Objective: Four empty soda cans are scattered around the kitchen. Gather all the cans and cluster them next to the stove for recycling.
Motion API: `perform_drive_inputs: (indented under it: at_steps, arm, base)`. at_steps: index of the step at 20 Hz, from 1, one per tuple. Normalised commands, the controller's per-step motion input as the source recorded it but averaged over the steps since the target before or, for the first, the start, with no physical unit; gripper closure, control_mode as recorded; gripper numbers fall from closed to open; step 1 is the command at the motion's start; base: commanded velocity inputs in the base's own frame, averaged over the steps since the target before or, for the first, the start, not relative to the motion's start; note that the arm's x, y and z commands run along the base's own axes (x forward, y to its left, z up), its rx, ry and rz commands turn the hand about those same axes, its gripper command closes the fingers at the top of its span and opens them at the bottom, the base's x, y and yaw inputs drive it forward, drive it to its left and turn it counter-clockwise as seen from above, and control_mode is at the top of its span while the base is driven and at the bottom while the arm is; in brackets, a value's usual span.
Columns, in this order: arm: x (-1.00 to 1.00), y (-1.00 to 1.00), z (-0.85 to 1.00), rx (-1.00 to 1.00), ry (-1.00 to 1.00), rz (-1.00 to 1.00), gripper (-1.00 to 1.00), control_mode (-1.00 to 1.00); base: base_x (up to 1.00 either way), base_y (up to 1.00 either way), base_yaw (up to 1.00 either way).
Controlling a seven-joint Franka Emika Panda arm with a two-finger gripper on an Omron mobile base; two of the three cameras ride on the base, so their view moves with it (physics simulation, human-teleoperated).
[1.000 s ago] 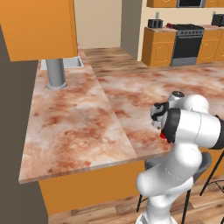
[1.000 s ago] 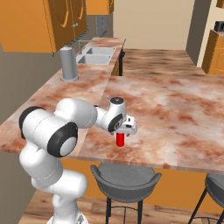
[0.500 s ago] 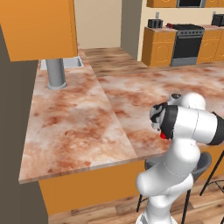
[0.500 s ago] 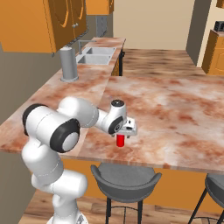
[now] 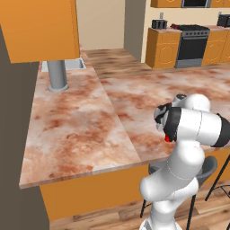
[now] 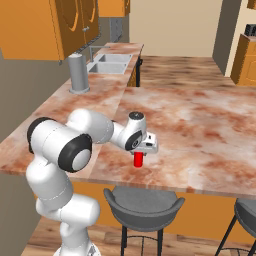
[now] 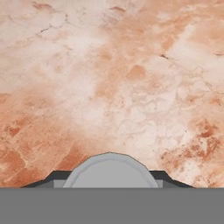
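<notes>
On the marble counter (image 6: pixel 200 120), near its front edge above a grey stool (image 6: pixel 142 205), the arm reaches down over a red can (image 6: pixel 138 159). Its gripper (image 6: pixel 140 150) pinches the upright can's silver top (image 7: pixel 109 171). Far behind stands the stove (image 5: pixel 192 45).

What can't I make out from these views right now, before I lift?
- Red can: in the right base view the gripper covers its top; in the left base view the arm leaves a sliver.
- Finger contact on the can: too small to judge.
- Stove: far, knobs too small; nearby cans unreadable.
- Hand view: silver can top cut by bottom edge.
</notes>
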Motion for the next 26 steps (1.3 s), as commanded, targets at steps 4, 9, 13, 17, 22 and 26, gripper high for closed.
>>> perform_drive_inputs:
  at_steps: [4,9,13,17,22,26]
  arm:
    - [0.0,0.0,0.03,0.0,0.0,0.0,1.0,-1.0]
    - [0.0,0.0,0.31,0.0,0.0,-0.02,1.0,-1.0]
    - [0.0,0.0,0.5,0.0,0.0,-0.03,1.0,-1.0]
    - [-0.2,0.0,0.46,0.0,0.0,-0.03,1.0,-1.0]
    - [-0.32,0.0,0.48,0.0,0.0,-0.08,1.0,-1.0]
    - [-0.63,0.0,0.38,0.0,-0.01,-0.07,1.0,-1.0]
  base:
    - [0.0,0.0,0.0]
    - [0.0,0.0,0.0]
    - [0.0,0.0,0.0]
    - [0.0,0.0,0.0]
    - [0.0,0.0,0.0]
    - [0.0,0.0,0.0]
